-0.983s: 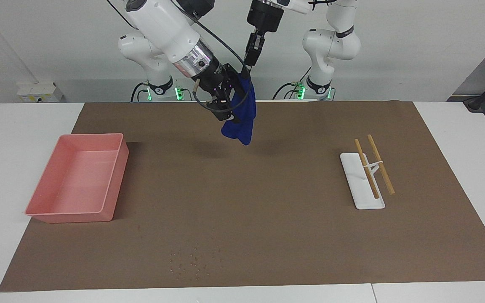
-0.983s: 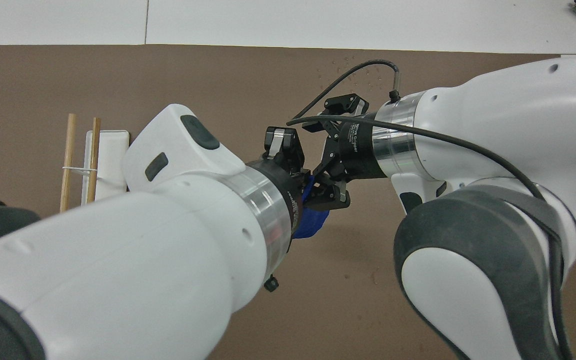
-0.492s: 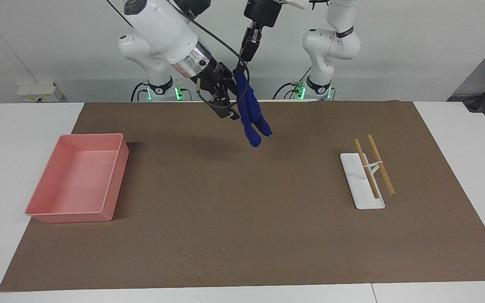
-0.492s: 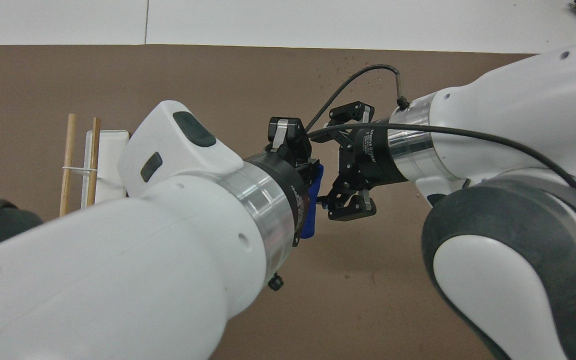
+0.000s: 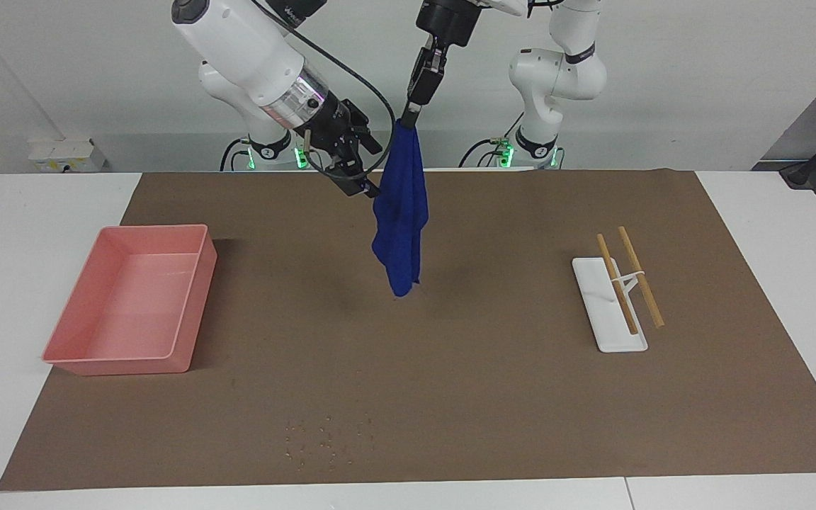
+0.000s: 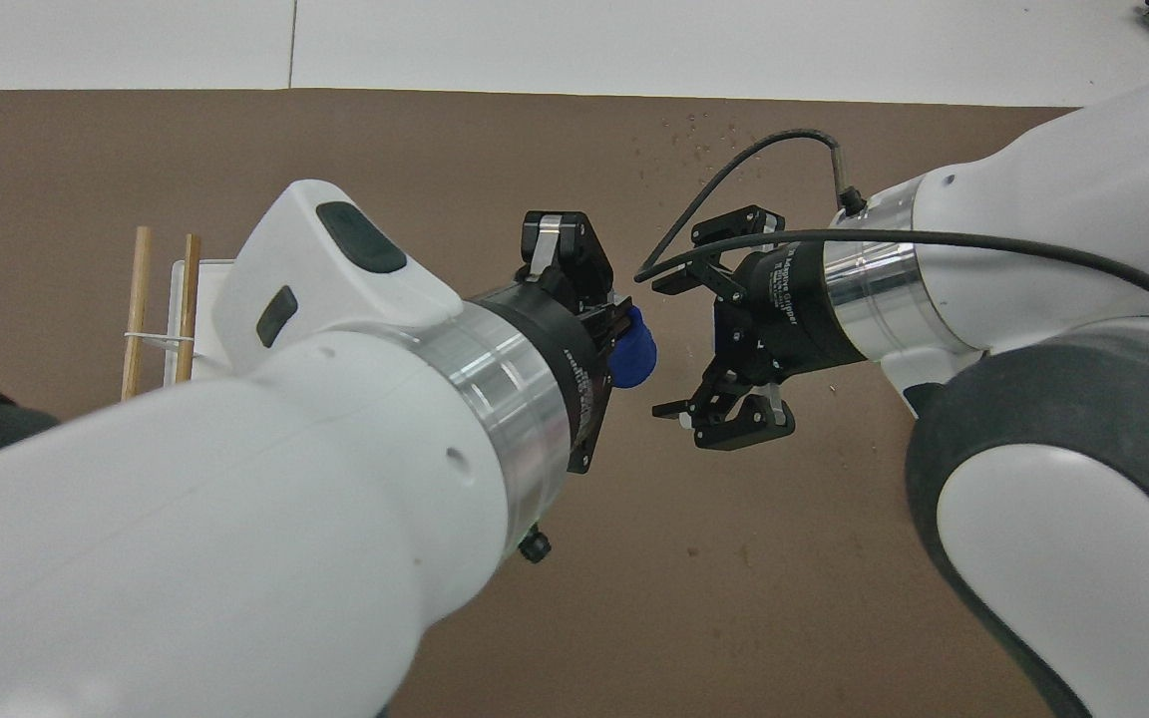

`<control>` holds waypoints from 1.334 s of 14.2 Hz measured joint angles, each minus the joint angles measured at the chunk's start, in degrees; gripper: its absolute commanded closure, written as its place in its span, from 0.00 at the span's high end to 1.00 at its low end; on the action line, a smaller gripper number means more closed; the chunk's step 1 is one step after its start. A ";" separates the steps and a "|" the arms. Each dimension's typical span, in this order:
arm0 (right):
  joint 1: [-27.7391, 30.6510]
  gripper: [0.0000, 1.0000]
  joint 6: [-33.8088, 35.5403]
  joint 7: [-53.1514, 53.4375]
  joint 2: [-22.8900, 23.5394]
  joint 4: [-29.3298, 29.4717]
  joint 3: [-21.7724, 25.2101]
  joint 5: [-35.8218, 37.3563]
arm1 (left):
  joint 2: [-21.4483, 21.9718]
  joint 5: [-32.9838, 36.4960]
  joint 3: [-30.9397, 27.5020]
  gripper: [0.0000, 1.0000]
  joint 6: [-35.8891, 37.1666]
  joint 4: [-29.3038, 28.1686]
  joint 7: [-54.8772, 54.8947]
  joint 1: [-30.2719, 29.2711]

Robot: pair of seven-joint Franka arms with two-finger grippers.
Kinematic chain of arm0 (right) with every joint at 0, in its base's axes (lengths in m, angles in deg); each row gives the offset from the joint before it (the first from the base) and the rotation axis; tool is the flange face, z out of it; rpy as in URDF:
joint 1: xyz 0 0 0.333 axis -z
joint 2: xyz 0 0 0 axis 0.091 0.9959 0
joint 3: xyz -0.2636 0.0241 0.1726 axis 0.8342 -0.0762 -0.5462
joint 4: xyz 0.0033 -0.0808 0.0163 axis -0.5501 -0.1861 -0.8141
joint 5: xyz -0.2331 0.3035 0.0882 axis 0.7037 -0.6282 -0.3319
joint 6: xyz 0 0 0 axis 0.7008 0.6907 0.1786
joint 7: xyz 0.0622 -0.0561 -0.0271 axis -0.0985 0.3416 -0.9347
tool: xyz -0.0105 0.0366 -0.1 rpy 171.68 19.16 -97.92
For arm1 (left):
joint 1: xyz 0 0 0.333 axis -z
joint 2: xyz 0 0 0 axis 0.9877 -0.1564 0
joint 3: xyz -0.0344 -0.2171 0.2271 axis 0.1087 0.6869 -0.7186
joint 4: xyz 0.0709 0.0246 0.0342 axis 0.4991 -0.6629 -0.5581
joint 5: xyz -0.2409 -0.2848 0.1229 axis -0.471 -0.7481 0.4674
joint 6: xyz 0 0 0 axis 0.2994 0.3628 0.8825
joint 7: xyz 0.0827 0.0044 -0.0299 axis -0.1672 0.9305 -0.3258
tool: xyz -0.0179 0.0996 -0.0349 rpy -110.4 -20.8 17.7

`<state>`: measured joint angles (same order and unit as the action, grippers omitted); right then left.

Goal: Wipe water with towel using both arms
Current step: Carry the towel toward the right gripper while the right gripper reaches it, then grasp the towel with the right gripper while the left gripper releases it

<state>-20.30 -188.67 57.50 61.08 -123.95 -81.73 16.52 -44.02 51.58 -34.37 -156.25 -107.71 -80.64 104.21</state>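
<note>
The royal-blue towel hangs straight down in a long fold over the middle of the brown mat, pinched at its top corner by my left gripper, which is shut on it. The towel's lower tip hangs clear of the mat. From overhead only a small blue bunch of the towel shows below the left gripper. My right gripper is open and holds nothing, in the air beside the towel's top, a short gap away. Water droplets dot the mat near the edge farthest from the robots.
A pink tray sits on the mat toward the right arm's end. A white stand with two wooden sticks lies toward the left arm's end. The brown mat covers most of the table.
The right gripper has pulled back from the towel toward its own side. The towel, bunched between both grippers before, has dropped open and hangs full length from the left gripper.
</note>
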 measured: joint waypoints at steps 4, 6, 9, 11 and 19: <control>-1.86 0.97 -3.70 0.73 -0.47 -1.41 -0.21 0.00 | 0.00 0.00 0.02 0.00 -0.63 0.00 0.00 0.00; -2.22 0.93 -6.61 1.12 -0.67 -2.07 -0.26 0.00 | 0.00 0.00 0.03 0.00 -0.68 0.00 0.00 0.00; -3.89 0.63 -11.04 1.93 -0.86 -3.56 -0.30 -0.01 | 0.00 0.00 0.05 0.00 -0.72 0.00 0.00 0.00; -5.08 0.00 -12.97 1.99 -1.20 -4.86 -0.34 -0.01 | 0.00 0.00 0.05 0.00 -0.72 -0.01 0.00 0.00; -5.34 0.00 -13.30 -0.03 -2.00 -5.53 -0.09 0.49 | 0.00 0.00 0.09 0.82 -0.72 -0.04 0.00 0.00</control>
<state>-25.64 -201.97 57.48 59.07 -129.48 -81.82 17.01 -44.02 51.58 -34.28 -156.97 -107.75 -80.64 104.21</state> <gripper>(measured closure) 0.877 0.978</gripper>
